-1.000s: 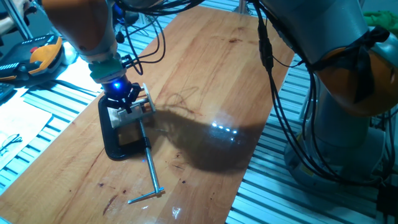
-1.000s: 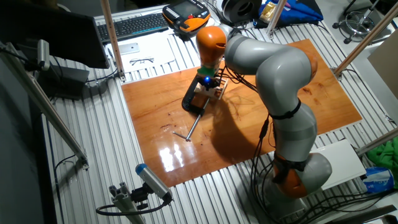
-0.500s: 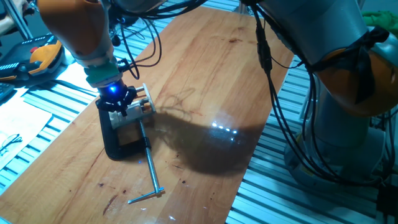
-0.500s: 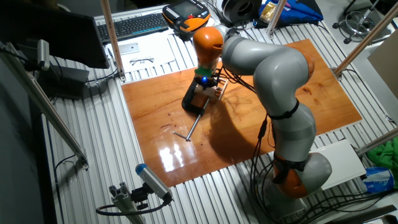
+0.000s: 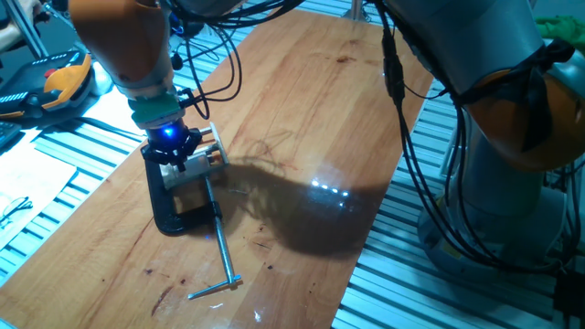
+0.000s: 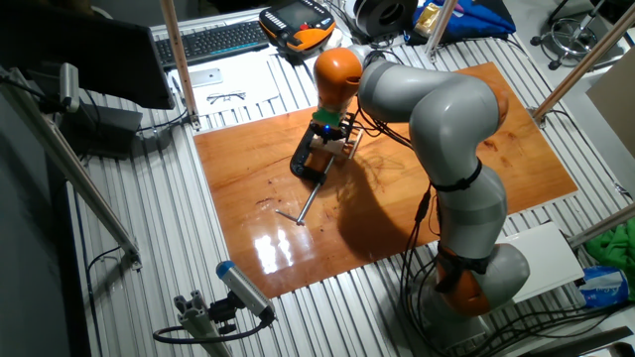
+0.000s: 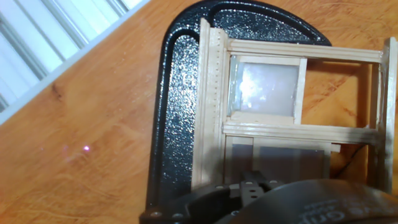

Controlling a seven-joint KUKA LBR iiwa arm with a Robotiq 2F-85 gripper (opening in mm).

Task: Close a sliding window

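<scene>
The sliding window point(image 5: 199, 153) is a small beige wood frame lying flat in a black C-clamp point(image 5: 169, 208) near the wooden table's left edge. My gripper point(image 5: 174, 153) sits on top of the window, with its blue light just above. In the other fixed view my gripper point(image 6: 324, 137) covers most of the window point(image 6: 342, 149). The hand view shows the window frame point(image 7: 211, 106) from close up, with one pale pane point(image 7: 264, 87) above a middle rail and a second pane point(image 7: 280, 158) below. The fingers are shut.
The clamp's long metal screw point(image 5: 222, 251) lies toward the table's front. The wooden tabletop point(image 5: 311, 100) rests on slatted metal. An orange pendant point(image 6: 298, 35) and a keyboard point(image 6: 213, 40) lie beyond the table. The arm's base point(image 6: 476, 278) and cables stand at the right.
Since one second ago my hand has shifted slightly left over the window. The window and clamp have not moved.
</scene>
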